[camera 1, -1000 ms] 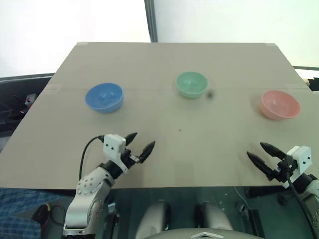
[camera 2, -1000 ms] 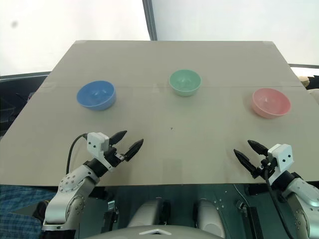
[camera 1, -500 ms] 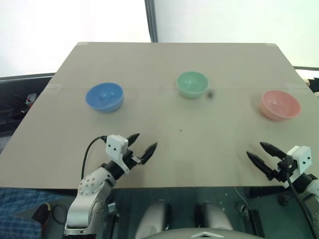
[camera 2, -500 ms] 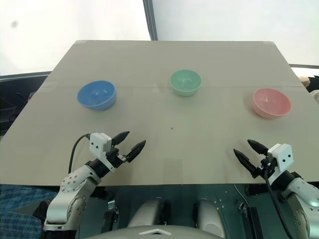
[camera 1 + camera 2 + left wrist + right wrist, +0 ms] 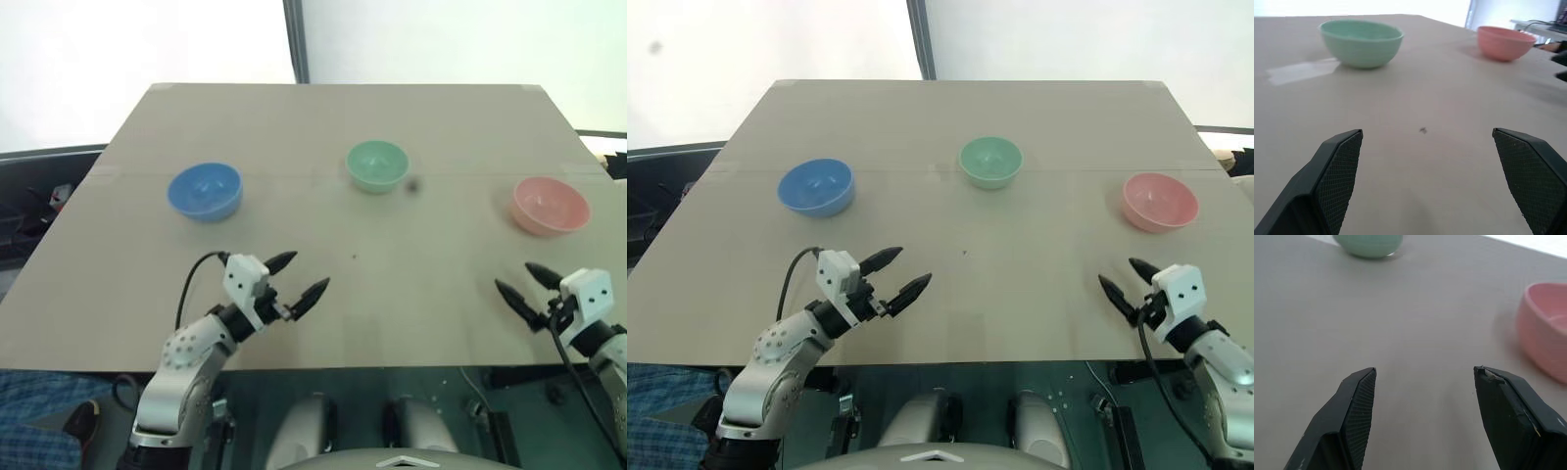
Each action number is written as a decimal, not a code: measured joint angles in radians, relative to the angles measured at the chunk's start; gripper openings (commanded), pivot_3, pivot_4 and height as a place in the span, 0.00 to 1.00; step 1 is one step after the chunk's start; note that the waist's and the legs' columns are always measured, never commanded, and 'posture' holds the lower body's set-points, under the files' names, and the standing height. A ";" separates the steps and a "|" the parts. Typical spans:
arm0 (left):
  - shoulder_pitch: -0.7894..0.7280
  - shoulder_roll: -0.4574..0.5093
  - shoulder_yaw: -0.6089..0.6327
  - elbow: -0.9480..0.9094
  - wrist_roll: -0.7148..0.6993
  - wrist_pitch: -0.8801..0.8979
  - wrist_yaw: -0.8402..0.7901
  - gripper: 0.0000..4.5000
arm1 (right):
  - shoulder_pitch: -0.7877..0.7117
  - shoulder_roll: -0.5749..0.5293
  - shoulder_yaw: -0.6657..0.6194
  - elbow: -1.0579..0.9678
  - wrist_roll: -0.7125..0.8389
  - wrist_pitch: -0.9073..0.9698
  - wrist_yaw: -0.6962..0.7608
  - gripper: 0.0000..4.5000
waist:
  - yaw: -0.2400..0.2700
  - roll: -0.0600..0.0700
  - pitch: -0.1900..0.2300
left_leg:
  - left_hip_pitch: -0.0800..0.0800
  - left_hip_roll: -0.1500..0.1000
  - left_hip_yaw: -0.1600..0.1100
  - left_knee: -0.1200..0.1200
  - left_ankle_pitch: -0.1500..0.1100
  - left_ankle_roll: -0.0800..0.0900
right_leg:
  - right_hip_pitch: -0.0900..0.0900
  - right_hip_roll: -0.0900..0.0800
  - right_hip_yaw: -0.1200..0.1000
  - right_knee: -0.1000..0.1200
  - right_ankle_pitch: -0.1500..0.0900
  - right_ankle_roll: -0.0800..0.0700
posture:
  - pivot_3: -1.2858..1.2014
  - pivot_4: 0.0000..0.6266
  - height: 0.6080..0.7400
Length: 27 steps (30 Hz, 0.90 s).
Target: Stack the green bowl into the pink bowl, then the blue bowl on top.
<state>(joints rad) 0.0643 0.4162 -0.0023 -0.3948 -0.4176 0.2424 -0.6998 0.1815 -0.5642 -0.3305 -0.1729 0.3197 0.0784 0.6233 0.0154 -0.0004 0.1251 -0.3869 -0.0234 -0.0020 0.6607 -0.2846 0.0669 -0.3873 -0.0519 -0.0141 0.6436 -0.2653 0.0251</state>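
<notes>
Three bowls stand apart on the tan table [image 5: 323, 127]: the blue bowl [image 5: 205, 191] at the left, the green bowl [image 5: 377, 165] in the middle toward the back, the pink bowl [image 5: 550, 206] at the right. My left gripper [image 5: 304, 275] hovers open and empty over the near part of the table, pointing toward the middle; the green bowl [image 5: 1361, 42] and pink bowl [image 5: 1506, 42] lie well ahead of it. My right gripper [image 5: 524, 281] is open and empty near the front right edge, with the pink bowl [image 5: 1546, 328] a short way ahead.
A small dark speck [image 5: 354, 258] marks the table's middle. A dark blurred spot [image 5: 413, 183] shows beside the green bowl. The table's front edge runs just behind both grippers. Clutter and cables [image 5: 29, 211] lie off the table's left side.
My left gripper has moved right and risen a little, turning toward the table's middle. My right gripper has moved forward and slightly right, closer to the pink bowl. The bowls stay put.
</notes>
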 measured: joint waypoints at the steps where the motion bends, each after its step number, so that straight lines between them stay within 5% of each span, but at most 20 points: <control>1: -0.009 0.008 -0.007 -0.008 -0.001 0.006 -0.009 1.00 | -0.015 -0.012 -0.002 0.000 -0.005 0.011 -0.011 0.74 | 0.000 0.000 0.000 | 0.000 0.000 0.000 0.000 0.000 0.000 | 0.000 0.000 0.000 0.000 0.000 0.000 | 0.52 0.24 1.00; 9: -0.183 0.028 -0.022 -0.095 -0.128 0.162 -0.024 1.00 | -0.235 -0.180 0.011 0.072 -0.129 0.093 -0.071 0.74 | 0.000 0.000 0.002 | 0.001 0.000 0.000 0.003 0.002 -0.003 | 0.003 0.001 -0.001 0.000 0.001 0.001 | 0.52 0.24 1.00; 13: -0.251 0.063 -0.059 -0.103 -0.188 0.262 -0.065 1.00 | -0.406 -0.260 0.169 0.248 -0.283 0.137 -0.057 0.74 | -0.005 0.000 0.007 | 0.003 0.000 0.000 0.004 0.002 -0.003 | 0.006 0.002 -0.001 0.000 0.001 0.001 | 0.52 0.24 1.00; 20: -0.293 0.071 -0.080 -0.096 -0.204 0.282 -0.091 1.00 | -0.657 -0.239 0.333 0.556 -0.374 0.201 0.000 0.74 | -0.004 -0.001 0.009 | 0.003 0.000 0.000 0.005 0.002 -0.004 | 0.007 0.003 -0.001 -0.001 0.001 0.001 | 0.52 0.24 1.00; 23: -0.292 0.083 -0.084 -0.094 -0.194 0.281 -0.094 1.00 | -0.772 -0.235 0.392 0.728 -0.418 0.182 0.029 0.57 | -0.001 -0.001 0.010 | 0.003 0.000 0.000 0.005 0.002 -0.004 | 0.007 0.003 -0.001 -0.001 0.001 0.001 | 0.52 0.24 1.00; 26: -0.284 0.092 -0.086 -0.095 -0.183 0.279 -0.094 1.00 | -0.811 -0.228 0.412 0.808 -0.430 0.154 0.061 0.26 | -0.002 -0.001 0.010 | 0.002 0.000 0.000 0.005 0.002 -0.004 | 0.007 0.003 -0.001 -0.002 0.001 0.001 | 0.52 0.24 1.00; 27: -0.279 0.092 -0.087 -0.095 -0.181 0.278 -0.091 1.00 | -0.821 -0.224 0.415 0.824 -0.432 0.148 0.067 0.23 | -0.004 -0.001 0.010 | 0.002 0.000 0.000 0.005 0.002 -0.003 | 0.007 0.002 -0.001 -0.002 0.001 0.001 | 0.52 0.24 1.00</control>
<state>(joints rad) -0.2142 0.5078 -0.0892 -0.4897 -0.5981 0.5208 -0.7906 -0.6392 -0.7882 0.0844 0.6508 -0.1124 0.2261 0.6902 0.0119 -0.0012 0.1348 -0.3845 -0.0238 -0.0016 0.6653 -0.2823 0.0634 -0.3807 -0.0494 -0.0149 0.6416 -0.2644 0.0265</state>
